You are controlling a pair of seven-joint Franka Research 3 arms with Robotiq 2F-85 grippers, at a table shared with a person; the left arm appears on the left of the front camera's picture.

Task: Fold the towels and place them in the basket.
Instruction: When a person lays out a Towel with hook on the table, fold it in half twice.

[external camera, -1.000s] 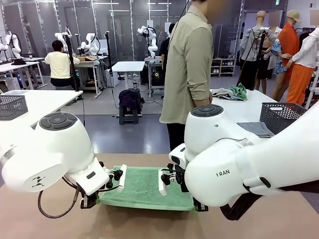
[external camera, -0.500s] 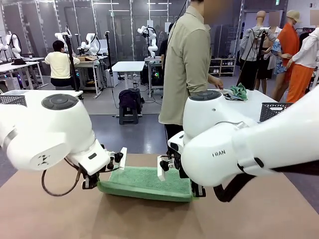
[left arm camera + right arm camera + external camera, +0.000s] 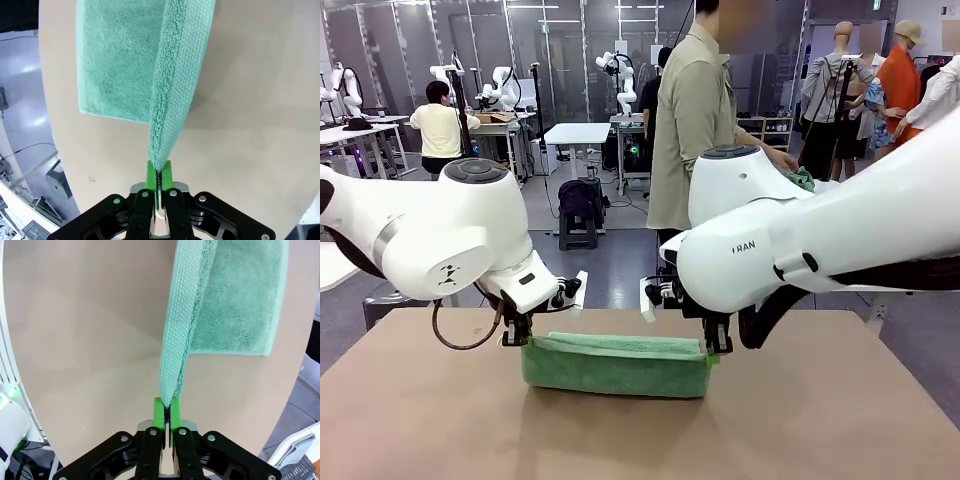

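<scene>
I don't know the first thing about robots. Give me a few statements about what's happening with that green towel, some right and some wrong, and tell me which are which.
1. The left gripper and the right gripper are each clamped shut on an end of the mint green towel. True.
2. The towel lies spread out flat on the table. False: the grippers hold one edge up, and the cloth hangs down from it to the tabletop.
3. The person has a hand on the towel. False: the person stands at the far side, turned away towards another table.
4. The two grippers hold the same long edge of the towel, one at each end. True.
</scene>
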